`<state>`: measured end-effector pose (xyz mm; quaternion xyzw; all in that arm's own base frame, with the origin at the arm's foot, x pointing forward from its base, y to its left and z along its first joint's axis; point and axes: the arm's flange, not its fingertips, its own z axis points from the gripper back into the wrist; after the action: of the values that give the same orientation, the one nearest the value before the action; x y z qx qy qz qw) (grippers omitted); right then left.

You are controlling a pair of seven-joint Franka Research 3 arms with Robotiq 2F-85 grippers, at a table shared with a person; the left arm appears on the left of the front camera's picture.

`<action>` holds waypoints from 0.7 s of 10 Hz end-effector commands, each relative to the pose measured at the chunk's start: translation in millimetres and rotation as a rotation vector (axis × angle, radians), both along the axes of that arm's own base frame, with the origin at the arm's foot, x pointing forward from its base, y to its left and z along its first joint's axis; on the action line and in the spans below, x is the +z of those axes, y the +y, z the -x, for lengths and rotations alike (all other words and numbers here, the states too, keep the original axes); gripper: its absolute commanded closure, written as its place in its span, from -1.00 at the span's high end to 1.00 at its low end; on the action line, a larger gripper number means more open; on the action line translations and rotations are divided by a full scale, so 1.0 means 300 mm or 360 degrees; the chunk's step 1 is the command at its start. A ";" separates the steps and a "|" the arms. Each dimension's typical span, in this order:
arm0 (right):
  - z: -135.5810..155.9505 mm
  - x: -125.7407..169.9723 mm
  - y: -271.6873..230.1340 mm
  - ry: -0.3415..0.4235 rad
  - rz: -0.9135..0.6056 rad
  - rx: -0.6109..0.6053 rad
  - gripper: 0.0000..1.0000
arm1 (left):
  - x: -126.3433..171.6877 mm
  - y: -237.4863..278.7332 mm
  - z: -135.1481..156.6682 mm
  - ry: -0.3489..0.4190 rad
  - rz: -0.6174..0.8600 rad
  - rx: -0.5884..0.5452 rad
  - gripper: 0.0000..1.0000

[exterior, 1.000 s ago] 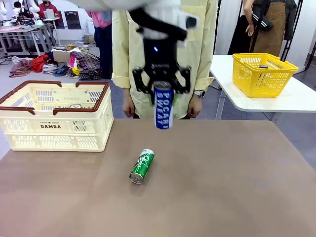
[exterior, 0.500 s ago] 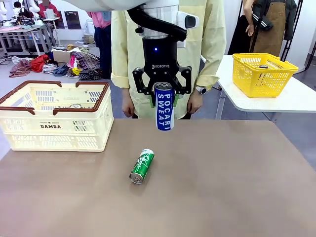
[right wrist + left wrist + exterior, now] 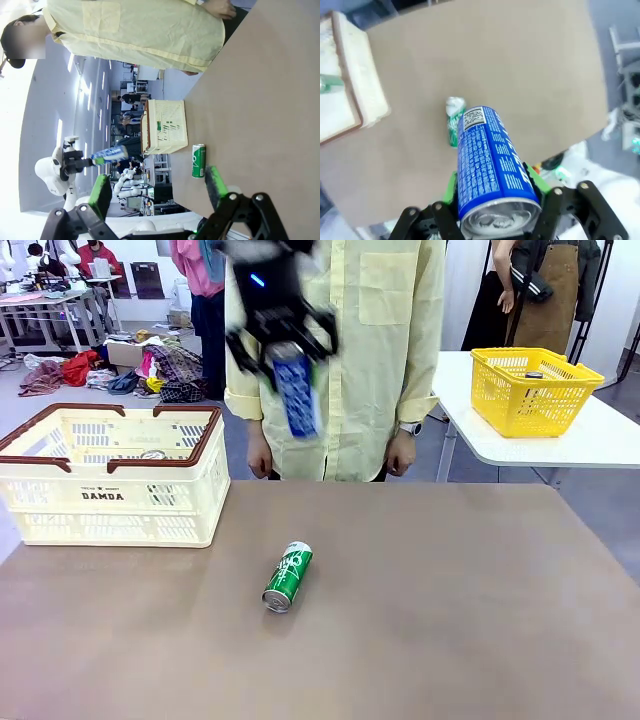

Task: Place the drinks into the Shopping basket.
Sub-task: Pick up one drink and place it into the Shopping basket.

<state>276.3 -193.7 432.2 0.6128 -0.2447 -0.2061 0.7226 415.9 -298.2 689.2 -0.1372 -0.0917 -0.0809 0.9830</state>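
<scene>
1. The left tool (image 3: 281, 348) is clamped on a blue Pocari Sweat can (image 3: 297, 395), with its green pads pressed against the can's sides near the silver top.
2. In the front view the tool and can are motion-blurred. They sit high above the tabletop (image 3: 450, 600), in front of the chest of a person in a pale yellow shirt (image 3: 370, 340).
3. The blue can hangs below the tool, slightly tilted, with its bottom end toward the tabletop.
4. The left wrist view looks down along the blue can. Past it lies a corner of the Shopping basket off to one side, so the can is not over the basket's opening.
5. A green can (image 3: 288, 576) lies on its side near the middle of the tabletop, with its silver top toward the robot. It is well apart from the basket and nothing touches it.
6. The Shopping basket (image 3: 110, 495) stands on the robot's left part of the tabletop, near the far edge, with "DAMDA" facing the robot.
7. A silver can top (image 3: 153, 454) shows inside the basket.
8. The right tool (image 3: 158, 190) is spread wide and holds nothing. Beyond it are the green can and the basket.
9. The person's hands (image 3: 400, 455) hang at the tabletop's far edge.
10. A yellow mesh basket (image 3: 535, 390) sits on a white side table (image 3: 560, 445).
</scene>
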 end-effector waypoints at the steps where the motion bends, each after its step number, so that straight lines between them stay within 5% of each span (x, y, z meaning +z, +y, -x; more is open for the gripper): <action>1: -0.014 0.009 -0.001 -0.0046 -0.0009 -0.0008 1.00 | 0.014 0.357 -0.050 -0.0071 0.0199 -0.0026 -1.00; 3: -0.014 0.009 -0.001 -0.0046 -0.0009 -0.0008 1.00 | -0.046 0.675 -0.145 -0.0182 0.0179 0.0173 -1.00; 5: -0.014 0.009 -0.001 -0.0046 -0.0009 -0.0008 1.00 | -0.105 0.893 -0.175 -0.0105 0.0301 0.0409 -1.00; 7: -0.014 0.009 -0.001 -0.0046 -0.0009 -0.0008 1.00 | -0.123 1.128 -0.166 -0.0144 0.0419 0.0878 -1.00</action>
<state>276.2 -193.8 432.2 0.6127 -0.2448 -0.2063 0.7226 477.5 33.8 641.5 -0.1955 -0.1467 0.1317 0.9607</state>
